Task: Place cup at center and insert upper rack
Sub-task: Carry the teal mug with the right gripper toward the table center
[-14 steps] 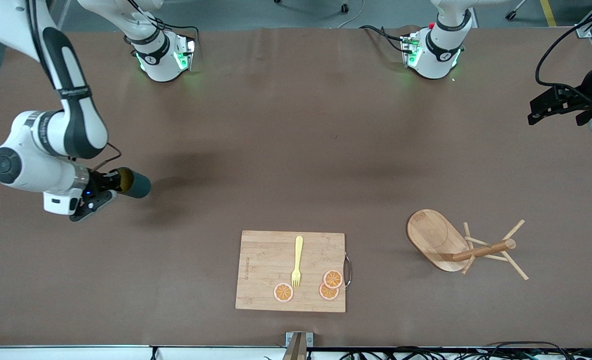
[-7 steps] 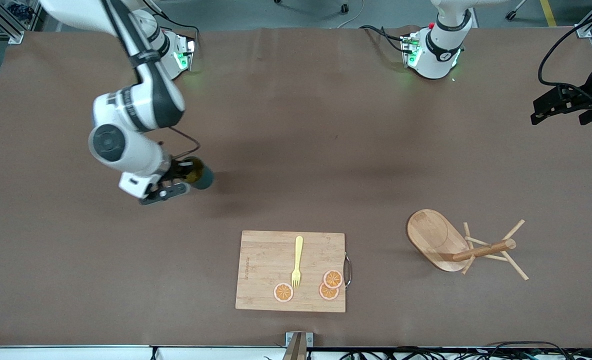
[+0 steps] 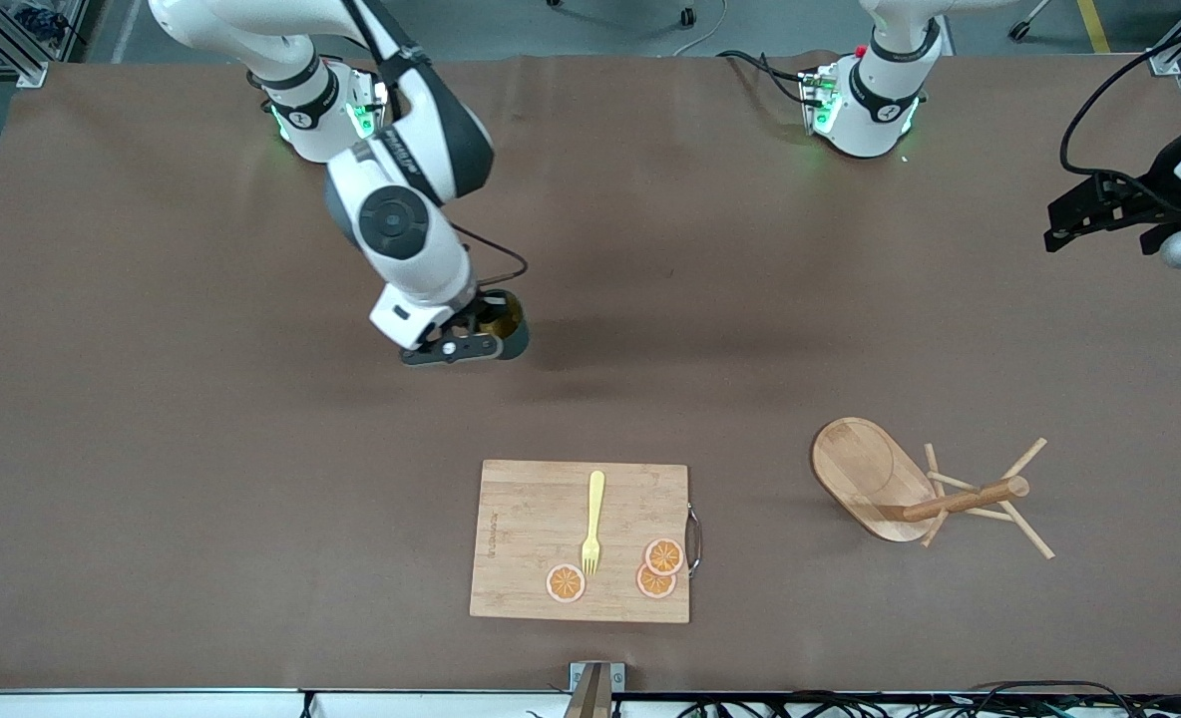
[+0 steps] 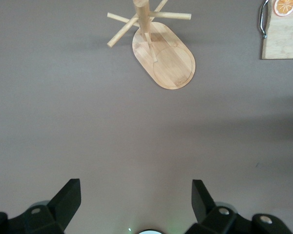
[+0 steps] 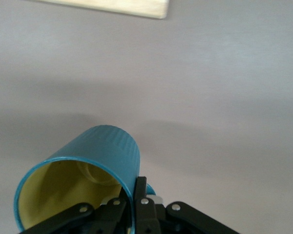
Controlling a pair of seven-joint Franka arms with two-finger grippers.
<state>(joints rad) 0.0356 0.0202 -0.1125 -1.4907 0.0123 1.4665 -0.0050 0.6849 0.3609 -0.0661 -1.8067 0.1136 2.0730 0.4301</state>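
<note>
**Teal cup held aloft in the right hand, rack standing upright on the bench**

Teal outside and mustard-yellow inside, the cup [image 3: 507,327] is gripped at its rim wall by the right hand [image 3: 479,336], one finger inside the mouth and one outside. The right wrist view shows the cup [image 5: 83,180] tilted, mouth toward the camera, with bare bench [image 3: 152,479] below it. The hand and cup are over the middle of the bench, between the two arm bases and the cutting board [image 3: 531,543].

Below the hand in the front view, nearer the front camera, the board carries a yellow fork [image 3: 593,522] and three orange slices [image 3: 566,583].

Toward the left arm's end from the right hand, the upper rack [image 3: 920,494] stands upright, oval base flat on the bench, post rising with its pegs. In the left wrist view the upper rack [image 4: 158,48] lies well apart from that hand.

The left hand [image 3: 1089,211] waits, released with fingers [image 4: 68,197] spread, over the bench edge at the left arm's end.
</note>
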